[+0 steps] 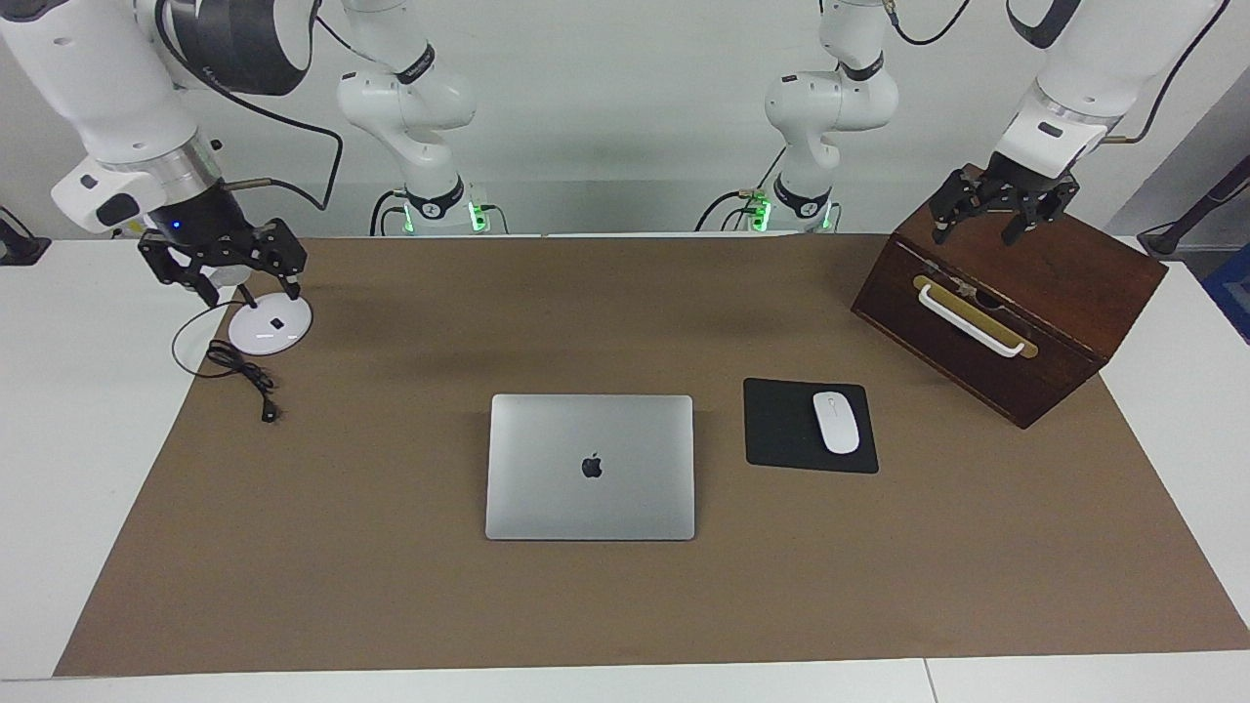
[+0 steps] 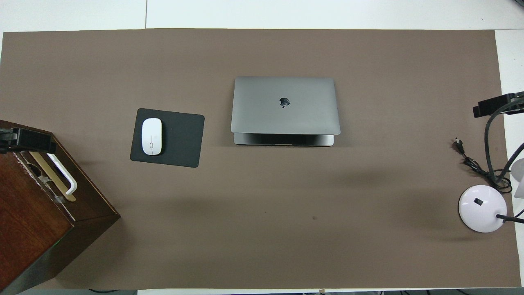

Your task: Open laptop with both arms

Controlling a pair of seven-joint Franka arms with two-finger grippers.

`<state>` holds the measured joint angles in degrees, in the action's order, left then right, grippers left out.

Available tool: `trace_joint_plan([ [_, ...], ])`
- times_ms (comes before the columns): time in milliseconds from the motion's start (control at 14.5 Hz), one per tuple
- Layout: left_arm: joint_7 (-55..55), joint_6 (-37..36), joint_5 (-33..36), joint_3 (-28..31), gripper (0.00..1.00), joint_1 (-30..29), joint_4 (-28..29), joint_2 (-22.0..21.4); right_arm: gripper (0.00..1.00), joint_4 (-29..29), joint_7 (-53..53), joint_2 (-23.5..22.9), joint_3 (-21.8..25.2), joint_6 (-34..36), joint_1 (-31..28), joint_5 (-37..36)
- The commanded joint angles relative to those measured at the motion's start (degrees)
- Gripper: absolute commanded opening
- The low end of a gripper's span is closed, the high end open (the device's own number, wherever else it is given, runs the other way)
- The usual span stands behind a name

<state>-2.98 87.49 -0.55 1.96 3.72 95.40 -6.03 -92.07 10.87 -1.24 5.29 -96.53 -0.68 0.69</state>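
The silver-grey laptop [image 1: 590,467] lies flat mid-table with its lid partly open and its dark apple logo up. In the overhead view [image 2: 285,105] a thin dark gap shows under the lid along the edge nearer the robots. My right gripper [image 1: 249,285] is open and empty, hanging well to the side of the desk lamp's base at the right arm's end of the table. My left gripper [image 1: 977,232] is open and empty over the top of the wooden box at the left arm's end. Both are well away from the laptop.
A black mouse pad [image 1: 781,430] with a white mouse [image 1: 836,422] lies beside the laptop toward the left arm's end. A dark wooden box [image 1: 1016,293] with a white handle stands there. A white lamp base [image 1: 270,325] and a black cable [image 1: 244,376] lie at the right arm's end.
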Motion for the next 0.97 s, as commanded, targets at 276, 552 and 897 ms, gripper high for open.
trace_joint_plan([
  [276, 0.3, -0.1, 1.2, -0.7, 1.0, -0.6, 0.1, -0.6, 1.0, -4.0, 1.1, 1.7, -0.8, -3.6, -1.2, 0.4],
  [552, 0.3, -1.0, 1.2, -0.7, 1.0, -0.6, 0.1, -0.8, 1.0, -4.1, 0.8, 1.7, -0.8, -3.9, -1.2, 0.3],
  [897, 0.6, -0.4, 1.2, -0.8, 1.0, -0.2, 0.3, -0.9, 1.0, -4.0, 0.8, 1.7, -0.9, -4.3, -1.2, 0.4],
])
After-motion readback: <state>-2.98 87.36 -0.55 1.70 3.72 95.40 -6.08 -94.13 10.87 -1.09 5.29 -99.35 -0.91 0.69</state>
